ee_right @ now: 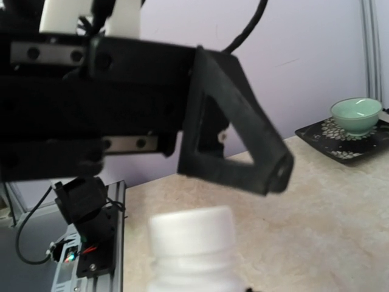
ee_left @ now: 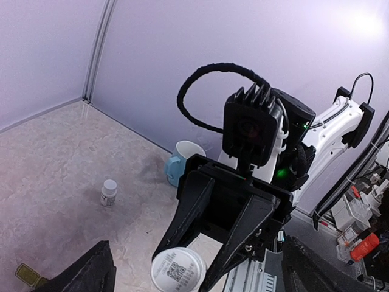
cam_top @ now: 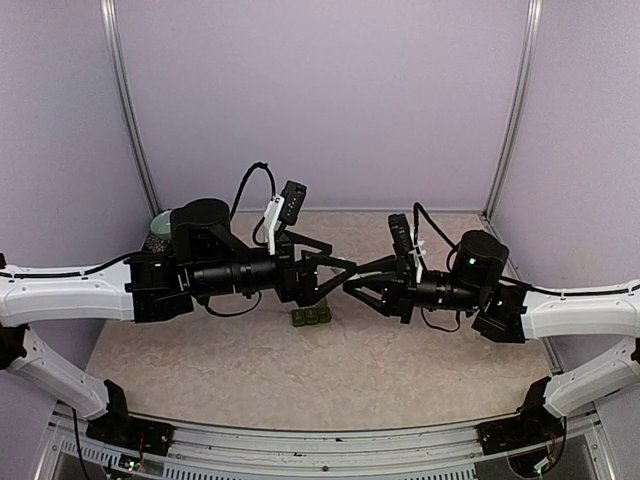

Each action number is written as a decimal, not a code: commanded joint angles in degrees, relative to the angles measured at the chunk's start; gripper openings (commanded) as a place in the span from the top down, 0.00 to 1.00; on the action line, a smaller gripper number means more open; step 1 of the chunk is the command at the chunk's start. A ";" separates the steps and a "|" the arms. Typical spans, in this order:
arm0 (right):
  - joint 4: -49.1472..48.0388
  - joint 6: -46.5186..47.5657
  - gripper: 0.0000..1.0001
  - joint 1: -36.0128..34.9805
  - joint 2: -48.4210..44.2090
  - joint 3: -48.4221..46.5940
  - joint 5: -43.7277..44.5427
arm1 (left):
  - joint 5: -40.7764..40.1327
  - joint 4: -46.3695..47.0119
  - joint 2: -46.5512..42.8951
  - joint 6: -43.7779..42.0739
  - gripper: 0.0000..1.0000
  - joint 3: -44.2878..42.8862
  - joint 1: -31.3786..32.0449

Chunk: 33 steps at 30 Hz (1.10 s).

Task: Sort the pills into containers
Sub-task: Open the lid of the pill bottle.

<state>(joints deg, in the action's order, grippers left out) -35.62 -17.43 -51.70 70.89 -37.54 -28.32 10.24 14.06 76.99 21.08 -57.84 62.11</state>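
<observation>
Bottle (ee_right: 193,249) held, second bottle (ee_left: 109,193) standing, three joined containers (cam_top: 312,316).

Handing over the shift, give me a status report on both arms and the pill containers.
Right end effector shut on white bottle. Left end effector open, by its cap. Containers on table beneath both, untouched. No obstruction seen.

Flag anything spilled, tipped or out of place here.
Nothing stands out. The containers sit flat on the table, the small bottle and the mug stand upright, the bowl rests level on its tray, and nothing looks spilled.
</observation>
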 commanded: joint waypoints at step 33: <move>1.32 1.64 1.00 0.38 -1.09 -0.72 -1.94 | 0.96 -1.90 1.39 -1.37 0.64 -1.64 -0.91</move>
<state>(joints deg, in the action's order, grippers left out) -34.85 -16.38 -51.70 70.91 -37.54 -29.82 10.33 11.40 78.35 20.03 -58.33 61.67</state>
